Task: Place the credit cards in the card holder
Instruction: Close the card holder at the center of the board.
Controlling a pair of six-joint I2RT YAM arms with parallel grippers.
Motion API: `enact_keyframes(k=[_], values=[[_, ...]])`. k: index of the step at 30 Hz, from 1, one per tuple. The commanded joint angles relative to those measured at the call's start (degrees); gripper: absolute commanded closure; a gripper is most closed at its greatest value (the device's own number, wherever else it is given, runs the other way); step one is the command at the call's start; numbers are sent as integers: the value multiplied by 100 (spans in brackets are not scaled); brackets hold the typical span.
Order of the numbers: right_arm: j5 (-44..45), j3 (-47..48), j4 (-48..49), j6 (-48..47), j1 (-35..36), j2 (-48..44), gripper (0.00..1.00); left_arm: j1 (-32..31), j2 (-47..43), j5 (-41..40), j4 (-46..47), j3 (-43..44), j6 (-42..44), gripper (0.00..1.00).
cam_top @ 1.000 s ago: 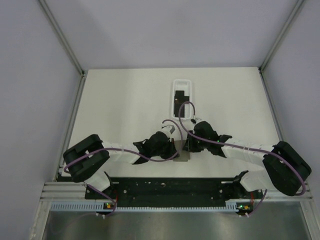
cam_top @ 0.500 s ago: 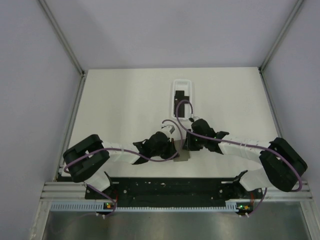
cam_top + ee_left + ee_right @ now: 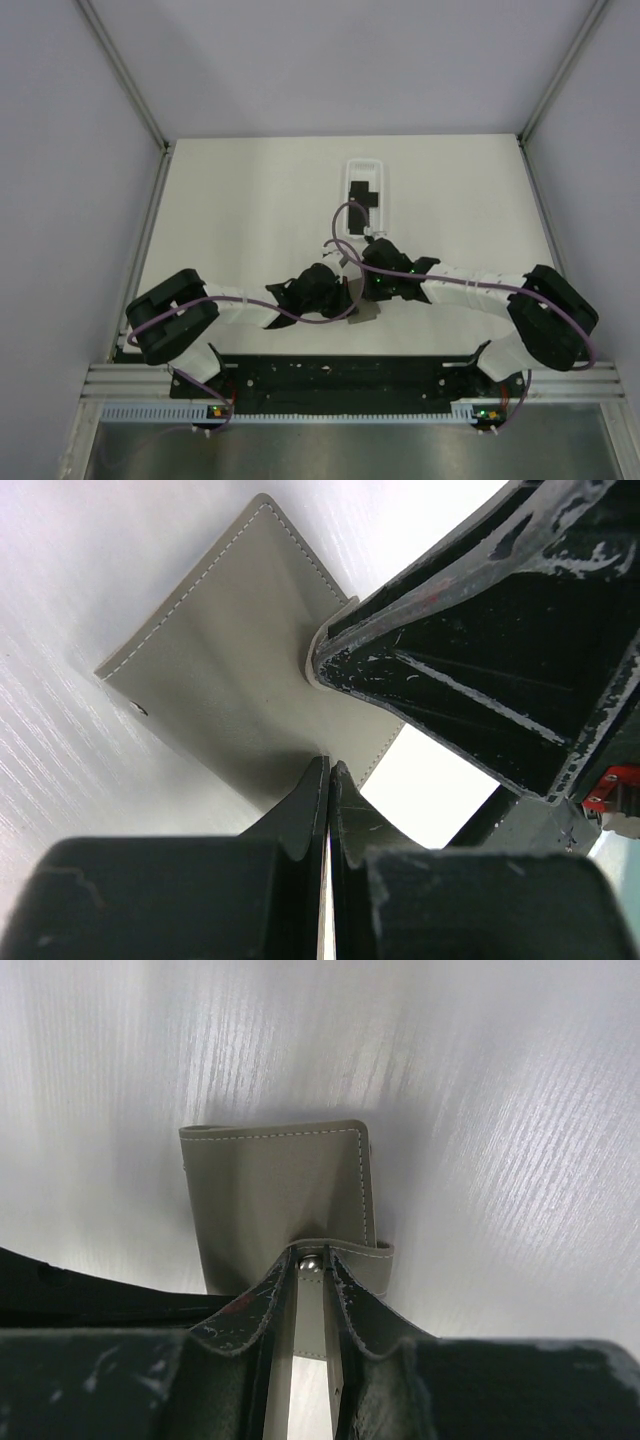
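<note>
The card holder (image 3: 275, 1180) is a flat grey stitched case lying on the white table, between the two wrists in the top view (image 3: 365, 314). My right gripper (image 3: 311, 1272) is shut on its flap, a narrow strap with a metal snap (image 3: 312, 1261), lifted off the case. My left gripper (image 3: 329, 772) is shut with nothing between its fingers, its tips against the near edge of the card holder (image 3: 225, 670). The right gripper's fingers (image 3: 470, 670) show there too, at the flap. Black credit cards (image 3: 365, 192) lie in a white tray further back.
The white translucent tray (image 3: 349, 170) stands at mid-table beyond both grippers. Both arms (image 3: 240, 312) (image 3: 480, 290) converge near the table's front centre, purple cables looping above them. Grey walls and metal frame posts enclose the table on three sides.
My right arm has swung left and forward over the card holder and its jaws have narrowed onto the flap. The cards in the tray are now uncovered. The left arm has stayed put.
</note>
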Motion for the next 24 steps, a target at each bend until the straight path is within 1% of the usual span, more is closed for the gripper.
enact_keyframes(k=[1,11,17,24], values=[[149,21,-610,120,191,486,84,-14,13,-126,-397,-162,97,100],[184,162,-900,269,306,1189,84,-14,13,-126,-389,-153,106,100],[254,162,-1120,322,385,1339,84,-14,-4,-135,-362,-206,88,100],[394,162,-1410,445,701,1515,83,-14,-31,-143,-327,-241,79,100]])
